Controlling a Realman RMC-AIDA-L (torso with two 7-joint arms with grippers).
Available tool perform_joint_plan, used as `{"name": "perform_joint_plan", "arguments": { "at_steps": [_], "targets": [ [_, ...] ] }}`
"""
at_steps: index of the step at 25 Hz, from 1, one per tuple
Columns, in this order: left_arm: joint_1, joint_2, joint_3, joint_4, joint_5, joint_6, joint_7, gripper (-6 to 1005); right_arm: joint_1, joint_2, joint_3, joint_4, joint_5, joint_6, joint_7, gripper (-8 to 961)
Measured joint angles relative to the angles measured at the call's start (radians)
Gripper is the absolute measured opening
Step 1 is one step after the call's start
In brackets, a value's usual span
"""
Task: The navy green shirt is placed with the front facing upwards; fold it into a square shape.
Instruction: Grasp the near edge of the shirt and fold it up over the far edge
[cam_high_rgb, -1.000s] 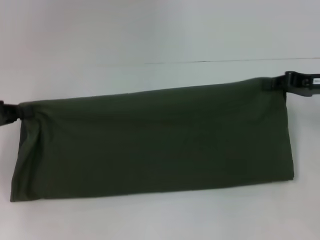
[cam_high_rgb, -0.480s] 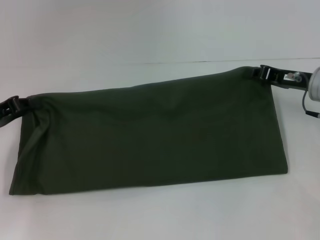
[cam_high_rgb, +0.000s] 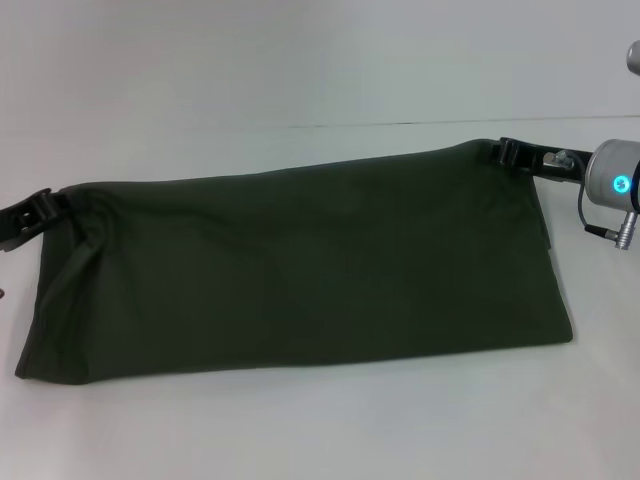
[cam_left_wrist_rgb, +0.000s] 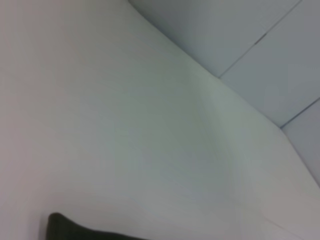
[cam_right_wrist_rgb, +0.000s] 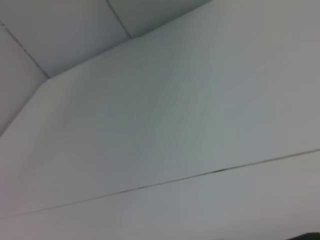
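The navy green shirt (cam_high_rgb: 300, 270) hangs as a long dark olive band across the head view, its plain side showing and its lower edge resting on the white table (cam_high_rgb: 320, 430). My left gripper (cam_high_rgb: 42, 208) is shut on the shirt's upper left corner. My right gripper (cam_high_rgb: 508, 153) is shut on its upper right corner, which sits higher and farther back. The lettering and collar are hidden. A dark bit of the shirt (cam_left_wrist_rgb: 65, 231) shows at the edge of the left wrist view. The right wrist view shows table, wall and a small dark sliver of the shirt.
The white table runs out in front of and behind the shirt. A thin seam (cam_high_rgb: 450, 123) crosses the table behind the shirt and also shows in the right wrist view (cam_right_wrist_rgb: 215, 171). A pale wall (cam_high_rgb: 300, 50) stands at the back.
Both grippers have drawn inward and away from me with the shirt's top edge. The right arm's wrist has come into view. The shirt's lower edge has shifted slightly left and back.
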Motion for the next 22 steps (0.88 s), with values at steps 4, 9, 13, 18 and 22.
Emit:
{"name": "perform_joint_plan", "arguments": {
  "at_steps": [4,9,13,18,22],
  "targets": [
    [-0.006,-0.017,0.036,-0.001,-0.013,-0.054,0.009,63,0.005,0.003,-0.005,0.027,0.016,0.042,0.000,82],
    [-0.006,-0.043,0.053,-0.002,-0.052,-0.120,0.032,63,0.006,0.002,-0.015,0.060,0.075,0.094,-0.052,91],
    [0.004,-0.068,0.052,-0.006,-0.138,-0.162,0.094,68,0.006,0.002,-0.016,0.086,0.129,0.109,-0.125,98],
    [0.018,-0.072,0.051,-0.055,-0.245,-0.193,0.168,78,0.000,0.002,-0.016,0.089,0.159,0.122,-0.128,181],
    [0.022,-0.073,0.053,-0.063,-0.261,-0.202,0.176,116,-0.006,0.002,-0.010,0.089,0.176,0.121,-0.129,419]
  ]
}}
